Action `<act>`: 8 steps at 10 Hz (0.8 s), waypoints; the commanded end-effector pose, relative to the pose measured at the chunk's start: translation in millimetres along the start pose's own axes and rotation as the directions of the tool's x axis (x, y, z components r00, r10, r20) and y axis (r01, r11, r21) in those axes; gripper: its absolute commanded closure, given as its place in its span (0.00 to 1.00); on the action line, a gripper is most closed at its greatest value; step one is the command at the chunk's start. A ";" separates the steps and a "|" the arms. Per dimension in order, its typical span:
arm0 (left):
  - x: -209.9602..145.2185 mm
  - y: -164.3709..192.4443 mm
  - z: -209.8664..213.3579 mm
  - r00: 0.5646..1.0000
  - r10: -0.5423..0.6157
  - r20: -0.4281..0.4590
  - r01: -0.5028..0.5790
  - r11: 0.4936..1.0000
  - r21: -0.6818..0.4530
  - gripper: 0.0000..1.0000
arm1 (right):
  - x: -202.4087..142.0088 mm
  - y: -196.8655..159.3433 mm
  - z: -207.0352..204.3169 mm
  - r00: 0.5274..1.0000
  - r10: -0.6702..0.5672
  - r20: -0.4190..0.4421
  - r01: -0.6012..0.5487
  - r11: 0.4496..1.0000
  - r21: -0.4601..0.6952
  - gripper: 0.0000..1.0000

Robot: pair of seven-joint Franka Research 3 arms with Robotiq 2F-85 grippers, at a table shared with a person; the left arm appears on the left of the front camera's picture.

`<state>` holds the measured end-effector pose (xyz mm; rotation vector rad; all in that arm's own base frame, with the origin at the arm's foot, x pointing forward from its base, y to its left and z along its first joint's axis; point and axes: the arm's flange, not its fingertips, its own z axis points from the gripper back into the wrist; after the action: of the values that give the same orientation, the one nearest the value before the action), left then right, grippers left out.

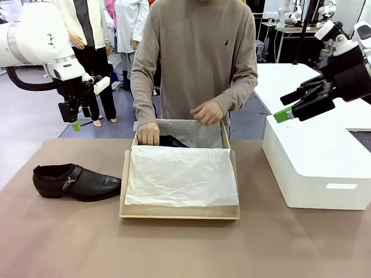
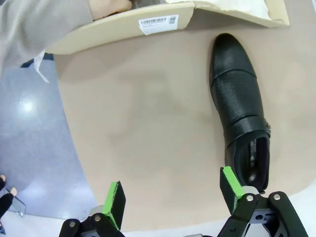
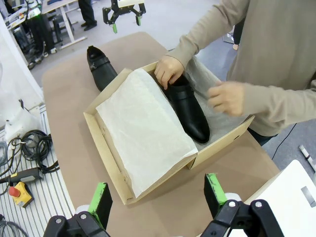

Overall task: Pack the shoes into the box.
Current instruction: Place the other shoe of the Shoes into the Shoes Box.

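Black glossy leather lies in two places. One shoe [image 3: 190, 111] is inside the tan cardboard box [image 1: 179, 212], along its twelve o'clock wall. One hand [image 1: 148, 133] of the person rests on that shoe's heel end, and the other hand [image 1: 207, 113] is at the tissue paper [image 1: 179, 176]. The tissue is folded over the box's six o'clock half. The other shoe [image 1: 75, 182] sits on the counter [image 1: 174, 249] at nine o'clock of the box, just beside it, toe pointing to three o'clock.

We see the left jaws hang wide and empty at about ten o'clock of the box, over the counter's edge, with the green pads [image 2: 230, 181] well apart. In the left wrist view the loose shoe lies off towards two o'clock, its heel near one pad, not between the two. The right jaws, also wide and empty, hover at two o'clock of the box, over the white box [image 1: 316, 168].

We judge the step in hand to be fetching the loose shoe with the left arm. To do it well, we would first centre the jaws over the strap, across the shoe's narrow width and not along its length. We would then come down until the pads meet the sides, because the rounded glossy top looks likely to slip. We would wait until the hands are out of the box and the tissue is lifted aside, then lay the shoe next to its mate.
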<state>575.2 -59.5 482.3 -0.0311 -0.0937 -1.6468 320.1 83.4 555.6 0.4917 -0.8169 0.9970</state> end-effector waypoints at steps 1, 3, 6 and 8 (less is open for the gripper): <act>-1.4 -1.7 2.5 1.000 0.001 -0.005 -0.001 1.000 0.004 0.00 | 0.7 -3.6 -1.1 1.000 0.021 0.021 -0.021 1.000 0.015 0.00; -1.4 -1.7 2.5 1.000 0.001 -0.005 -0.001 1.000 0.004 0.00 | 0.7 -3.6 -1.1 1.000 0.021 0.021 -0.021 1.000 0.015 0.00; -1.4 -1.7 2.5 1.000 0.001 -0.005 -0.001 1.000 0.004 0.00 | 0.7 -3.6 -1.1 1.000 0.021 0.021 -0.021 1.000 0.015 0.00; 0.1 0.0 0.1 1.000 0.000 0.000 0.000 1.000 0.000 0.00 | 0.7 -3.6 -1.1 1.000 0.021 0.021 -0.021 1.000 0.015 0.00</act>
<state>575.2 -59.8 482.1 -0.0312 -0.0934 -1.6474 320.1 83.4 555.6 0.4919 -0.8169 0.9970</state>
